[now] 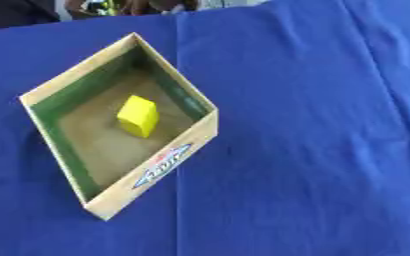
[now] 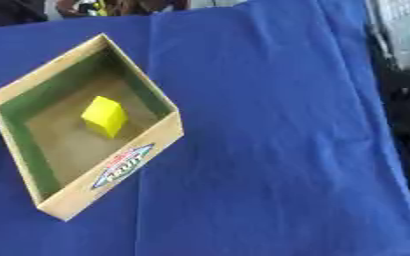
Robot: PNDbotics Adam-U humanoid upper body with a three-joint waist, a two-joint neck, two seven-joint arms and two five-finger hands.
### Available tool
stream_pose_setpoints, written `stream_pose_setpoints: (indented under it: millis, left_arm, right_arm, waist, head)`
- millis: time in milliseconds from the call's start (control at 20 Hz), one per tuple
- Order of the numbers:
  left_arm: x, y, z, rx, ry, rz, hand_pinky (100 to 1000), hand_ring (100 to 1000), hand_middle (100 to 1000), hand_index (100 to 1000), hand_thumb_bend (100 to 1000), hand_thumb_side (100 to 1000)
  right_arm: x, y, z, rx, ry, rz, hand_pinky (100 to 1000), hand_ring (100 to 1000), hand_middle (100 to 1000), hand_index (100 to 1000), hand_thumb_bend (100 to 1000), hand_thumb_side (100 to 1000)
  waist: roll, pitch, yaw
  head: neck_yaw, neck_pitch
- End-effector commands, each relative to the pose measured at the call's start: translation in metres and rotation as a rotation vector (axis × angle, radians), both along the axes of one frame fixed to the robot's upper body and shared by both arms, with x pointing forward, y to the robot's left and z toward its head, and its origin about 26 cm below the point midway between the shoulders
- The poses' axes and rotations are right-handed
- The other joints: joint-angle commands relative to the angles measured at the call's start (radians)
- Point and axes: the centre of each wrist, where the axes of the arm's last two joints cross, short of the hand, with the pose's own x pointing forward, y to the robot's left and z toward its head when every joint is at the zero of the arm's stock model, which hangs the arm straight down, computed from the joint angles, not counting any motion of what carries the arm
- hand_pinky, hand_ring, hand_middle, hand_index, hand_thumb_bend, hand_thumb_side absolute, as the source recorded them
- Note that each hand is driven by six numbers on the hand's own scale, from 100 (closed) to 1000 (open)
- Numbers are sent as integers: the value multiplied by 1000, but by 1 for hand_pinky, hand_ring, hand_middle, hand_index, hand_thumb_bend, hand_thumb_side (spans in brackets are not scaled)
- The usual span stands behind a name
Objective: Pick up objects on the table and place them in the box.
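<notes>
Cardboard box [image 1: 112, 197] set cornerwise on the blue-draped surface [image 1: 313, 140], left of centre, open top facing the head camera; the skewed setting puts one corner toward the far edge and one toward the near edge. Printed label [image 1: 162, 166] on the near right wall. Yellow block [image 1: 138, 116] inside, resting on the box floor near its middle, apart from all four walls, tilted slightly rather than square to them; probably lying as it fell, not as carefully set down.

Neither hand in either eye view, so state of fingers not observable: cannot tell whether released, clenched or grasping anything.

No other loose objects seen on the cloth around the box. Judged from this: placement done for the one visible block; nothing visible left to pick.

Grey equipment [image 2: 401, 30] past the cloth's right edge, not part of the task.
</notes>
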Motion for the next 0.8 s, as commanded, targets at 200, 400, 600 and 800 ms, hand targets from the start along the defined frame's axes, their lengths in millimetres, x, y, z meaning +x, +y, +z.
stream_pose_setpoints:
  millis: [200, 400, 600, 800]
  left_arm:
    - [-4, 1, 5, 28, -11, 5, 735, 794, 770, 916, 100, 993]
    - [-5, 2, 3, 38, -1, 10, 735, 794, 771, 917, 100, 991]
    - [-6, 6, -2, 48, 16, 45, 735, 793, 771, 920, 100, 988]
    - [-6, 6, -9, 45, 42, 76, 736, 792, 770, 924, 100, 987]
  right_arm:
    - [-10, -37, -8, 58, -66, -135, 824, 922, 898, 905, 100, 1000]
    - [-7, -55, -29, 102, -42, -194, 823, 925, 896, 897, 100, 990]
    - [-3, -73, -59, 124, -14, -215, 809, 918, 877, 875, 100, 947]
    - [-2, -84, -92, 180, 22, -207, 796, 910, 871, 870, 100, 910]
  waist:
    - [2, -20, -11]
    - [3, -13, -13]
    - [3, -1, -23]
    - [3, 7, -30]
  head:
    - [20, -3]
    - [25, -10]
    - [31, -21]
    - [35, -31]
